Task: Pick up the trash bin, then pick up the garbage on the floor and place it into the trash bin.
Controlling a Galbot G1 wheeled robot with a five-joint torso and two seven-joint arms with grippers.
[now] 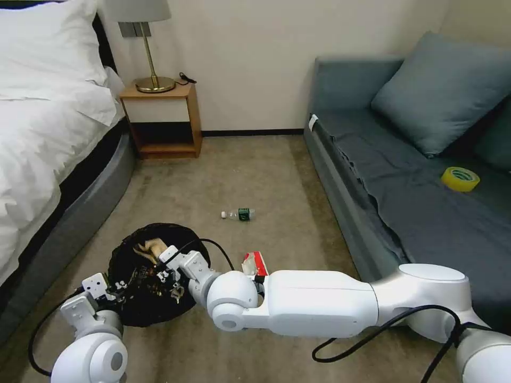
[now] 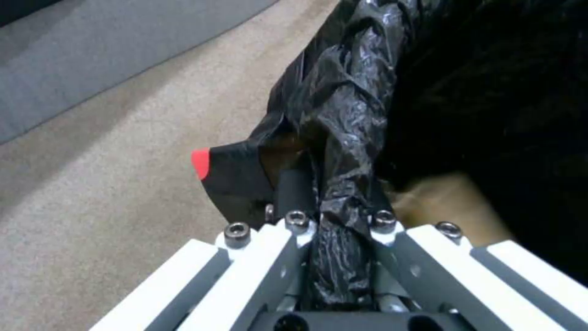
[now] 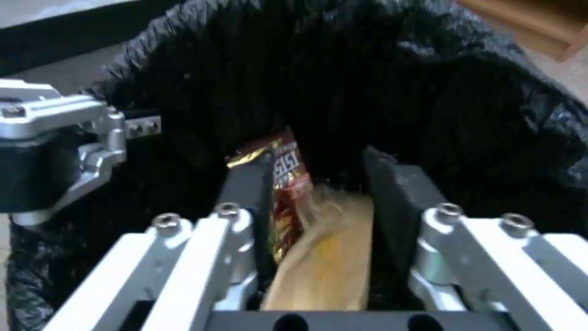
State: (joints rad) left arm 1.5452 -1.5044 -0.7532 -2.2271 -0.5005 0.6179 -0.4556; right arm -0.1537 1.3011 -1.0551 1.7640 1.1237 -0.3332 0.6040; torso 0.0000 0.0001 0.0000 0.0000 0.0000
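The trash bin point(image 1: 139, 308), lined with a crinkly black bag, is at the lower left in the head view. My left gripper point(image 1: 116, 290) is shut on its left rim; the left wrist view shows the bag point(image 2: 343, 115) pinched in that gripper point(image 2: 312, 188). My right gripper point(image 1: 171, 277) hangs over the bin mouth, open, with the crumpled tan paper point(image 3: 286, 184) loose between its fingers point(image 3: 392, 202). A brown-gold snack wrapper lies inside the bin. On the carpet lie a red-and-white packet point(image 1: 254, 264) and a small clear bottle point(image 1: 238, 214).
A bed point(image 1: 48, 133) runs along the left and a grey sofa point(image 1: 404, 202) along the right, with a yellow tape roll point(image 1: 460, 178) on it. A wooden nightstand point(image 1: 162, 119) with a lamp stands at the back. Open carpet lies between them.
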